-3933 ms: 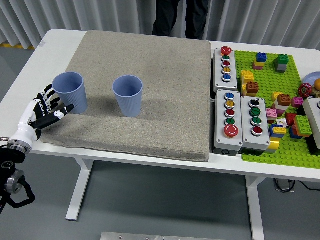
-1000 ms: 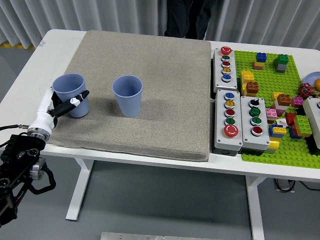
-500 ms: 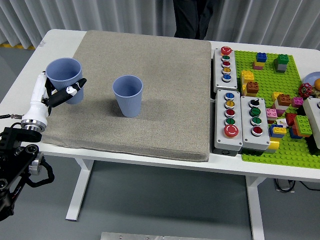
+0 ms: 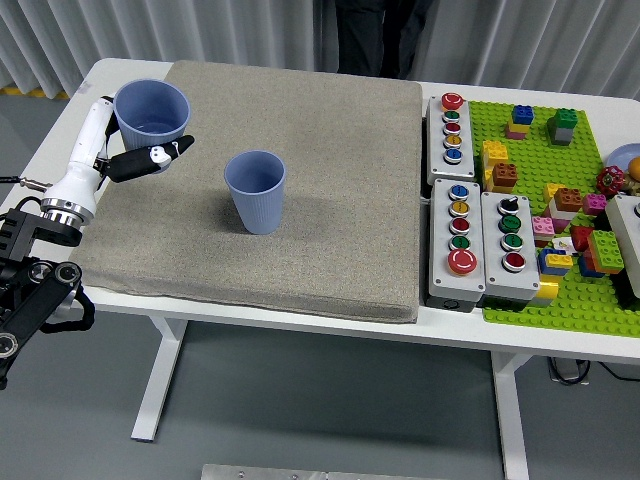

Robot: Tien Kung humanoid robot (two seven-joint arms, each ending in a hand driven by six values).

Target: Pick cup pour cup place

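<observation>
Your white counter (image 4: 70, 110) carries a large grey mat (image 4: 330, 180) over most of its left and middle. To the right of the mat lies a green baseplate (image 4: 585, 200) with coloured bricks (image 4: 500, 165) scattered on it, and between mat and baseplate you have three grey button boxes (image 4: 452, 128). A person in dark trousers (image 4: 375, 35) stands at the far side, hands not visible.

Your left arm (image 4: 40, 270) comes in from the lower left. Its left robot hand (image 4: 128, 150) is wrapped around the held blue cup (image 4: 152, 112): white fingers behind the cup's left wall, the black thumb (image 4: 160, 157) crossing its lower front. The cup is upright, mouth open to the camera, over the mat's far left corner; its base is raised clear of the mat.

The second blue cup (image 4: 256, 190) stands upright on the mat, to the right of and nearer than the held one, apart from the hand.
</observation>
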